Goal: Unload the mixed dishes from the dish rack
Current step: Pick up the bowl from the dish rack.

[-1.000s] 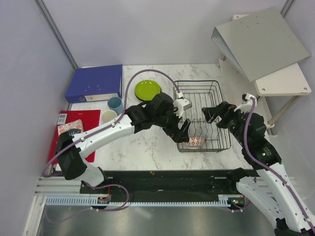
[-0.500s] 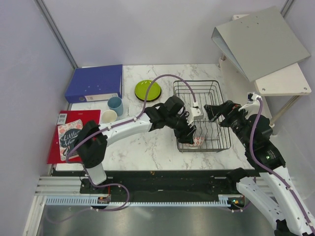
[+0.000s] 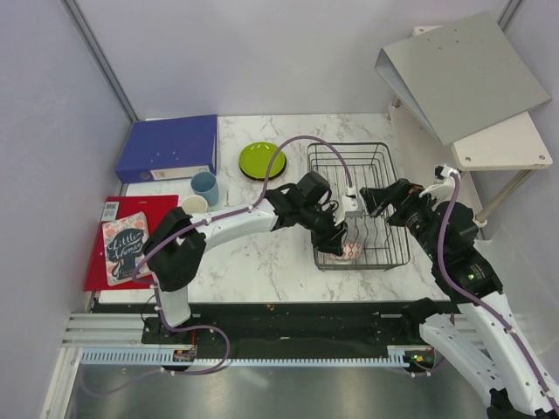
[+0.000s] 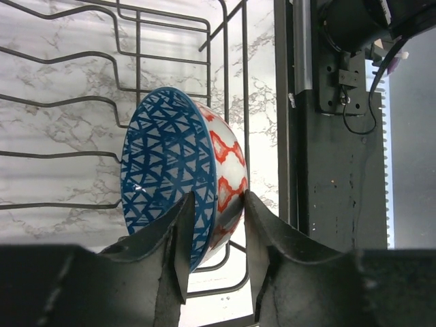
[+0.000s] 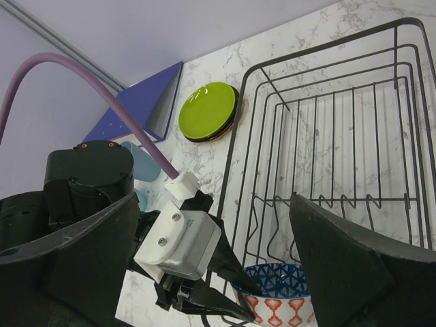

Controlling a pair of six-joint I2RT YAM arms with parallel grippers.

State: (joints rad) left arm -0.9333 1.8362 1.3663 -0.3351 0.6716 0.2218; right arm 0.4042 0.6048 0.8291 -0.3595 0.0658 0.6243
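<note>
One bowl [image 3: 349, 252], blue patterned inside and red-and-white outside, stands on edge in the near left corner of the black wire dish rack [image 3: 385, 158]. My left gripper [image 3: 339, 239] reaches into that corner. In the left wrist view its jaws [image 4: 218, 197] are closing on the bowl [image 4: 174, 163], one finger on the blue inside, the other on the red-and-white outside. My right gripper [image 3: 379, 202] hovers open over the rack's [image 5: 245, 126] right part, holding nothing, with the bowl [image 5: 283, 303] below it. A lime green plate [image 3: 262, 160] and a light blue and a cream cup sit on the table left of the rack.
A blue ring binder [image 3: 169, 147] lies at the back left, and a red book [image 3: 131, 236] at the left edge. A grey binder [image 3: 463, 74] rests on a white shelf [image 3: 507, 144] right of the rack. A black rail [image 3: 288, 319] runs along the near table edge.
My left gripper moved right and down into the rack's near corner, and its jaws narrowed onto the bowl's wall. The right gripper stayed open, almost in place.
</note>
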